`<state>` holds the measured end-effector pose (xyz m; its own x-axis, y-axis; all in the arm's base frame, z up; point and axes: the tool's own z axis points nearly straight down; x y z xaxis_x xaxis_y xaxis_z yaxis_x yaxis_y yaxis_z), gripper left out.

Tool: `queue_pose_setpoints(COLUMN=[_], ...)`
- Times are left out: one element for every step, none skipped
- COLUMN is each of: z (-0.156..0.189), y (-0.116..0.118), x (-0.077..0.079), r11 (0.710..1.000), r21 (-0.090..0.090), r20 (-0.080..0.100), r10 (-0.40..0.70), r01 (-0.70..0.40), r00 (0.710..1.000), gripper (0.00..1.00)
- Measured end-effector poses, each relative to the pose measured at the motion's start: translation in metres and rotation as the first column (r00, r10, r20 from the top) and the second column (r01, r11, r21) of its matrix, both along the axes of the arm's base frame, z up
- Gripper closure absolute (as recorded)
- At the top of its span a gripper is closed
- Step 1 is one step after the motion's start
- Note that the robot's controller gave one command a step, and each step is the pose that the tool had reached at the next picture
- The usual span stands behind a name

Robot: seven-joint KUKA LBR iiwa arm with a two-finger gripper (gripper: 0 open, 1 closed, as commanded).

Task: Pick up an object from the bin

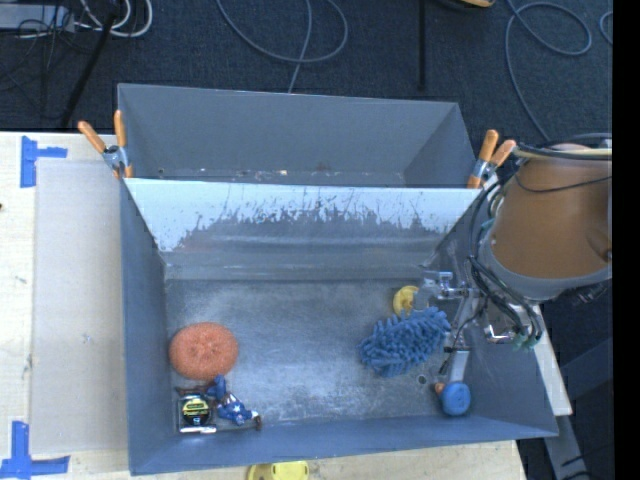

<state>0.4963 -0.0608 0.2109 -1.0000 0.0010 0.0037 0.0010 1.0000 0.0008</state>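
Hand point(455, 353) beside one blue shaggy duster point(405, 341), grip state unclear; one orange scrubber point(203, 349); one blue ball point(455, 399)

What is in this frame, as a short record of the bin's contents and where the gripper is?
bin: grey metal bin
gripper: gripper low at the bin's right side, beside the blue fluffy cloth
near gripper: small yellow thing behind the cloth; blue ball by the front right corner
left front: round orange scrubber; tape measure in front of it, small blue thing beside that
held: cannot tell
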Motion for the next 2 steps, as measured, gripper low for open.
queue_pose_setpoints(z=[0.0,0.028], y=[0.0,0.0], x=[0.0,0.021], r11=[1.0,1.0], r21=[0.0,0.0], r20=[0.0,0.001], r10=[0.0,0.008], r01=[0.0,-0.008], r00=[1.0,1.0], gripper=[0.0,0.0])
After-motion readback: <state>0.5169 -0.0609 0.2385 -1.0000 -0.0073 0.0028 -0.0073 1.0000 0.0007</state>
